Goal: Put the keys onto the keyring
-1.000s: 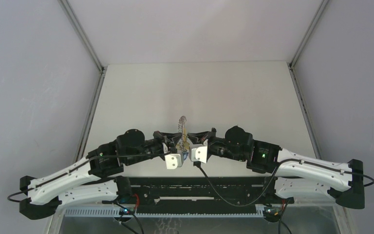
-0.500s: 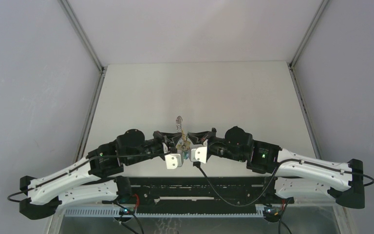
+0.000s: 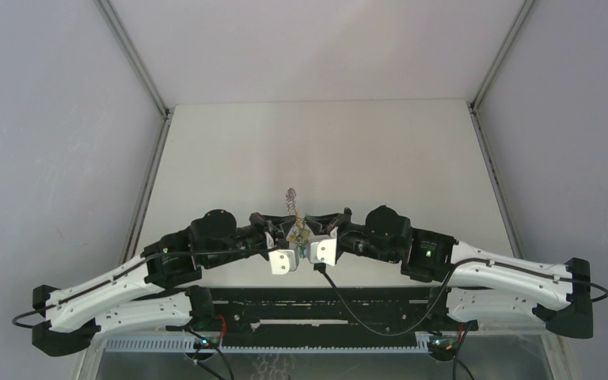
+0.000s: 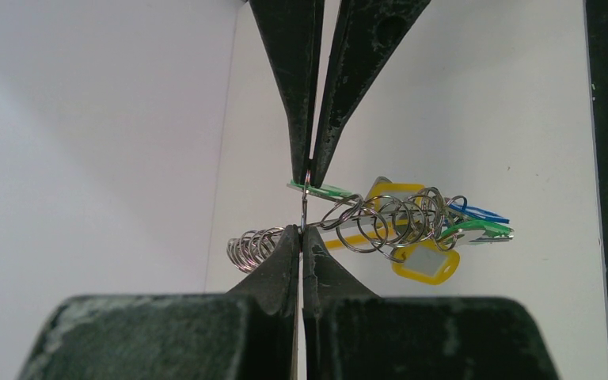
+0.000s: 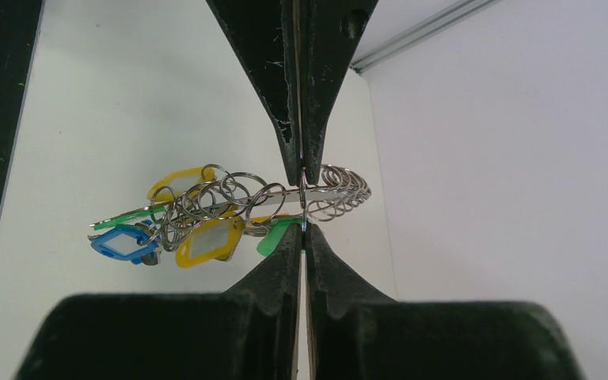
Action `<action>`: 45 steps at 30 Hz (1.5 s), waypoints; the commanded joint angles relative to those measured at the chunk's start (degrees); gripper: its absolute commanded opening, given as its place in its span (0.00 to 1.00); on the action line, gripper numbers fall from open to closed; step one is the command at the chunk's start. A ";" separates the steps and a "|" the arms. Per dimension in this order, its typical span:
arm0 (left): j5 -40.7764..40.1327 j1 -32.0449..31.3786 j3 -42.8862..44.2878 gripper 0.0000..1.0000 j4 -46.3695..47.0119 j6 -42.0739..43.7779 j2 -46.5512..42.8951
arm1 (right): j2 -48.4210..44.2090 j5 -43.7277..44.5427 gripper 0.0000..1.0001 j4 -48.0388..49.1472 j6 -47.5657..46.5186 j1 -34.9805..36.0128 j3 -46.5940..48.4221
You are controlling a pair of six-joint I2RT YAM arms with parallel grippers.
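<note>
Left hand (image 4: pixel 304 204) and right hand (image 5: pixel 302 204) both clamp the thin silvery coiled-wire keyring (image 4: pixel 252 247) hanging between them; a tug apart could slip the wire and drop its small green- and blue-headed metal keys (image 5: pixel 119 245).

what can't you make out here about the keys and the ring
Top view: keys and ring too small to tell apart, wedged between the left hand and right hand.
Left wrist view: its shut fingers cover the loop they pinch.
Right wrist view: key blades are lost behind tangled loops, so which keys are threaded on is unclear.
</note>
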 commanded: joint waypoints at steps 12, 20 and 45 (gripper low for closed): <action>1.48 -0.28 -0.96 0.00 4.47 -0.77 -0.49 | 0.74 -1.01 0.00 -0.57 0.04 0.55 3.94; 3.21 -0.23 -0.94 0.00 4.50 -0.99 -0.29 | 1.40 -2.56 0.00 -1.28 0.23 0.45 4.42; 7.39 -0.63 -0.98 0.00 5.48 -1.99 0.07 | 2.50 -6.16 0.00 -2.34 -0.29 0.36 5.61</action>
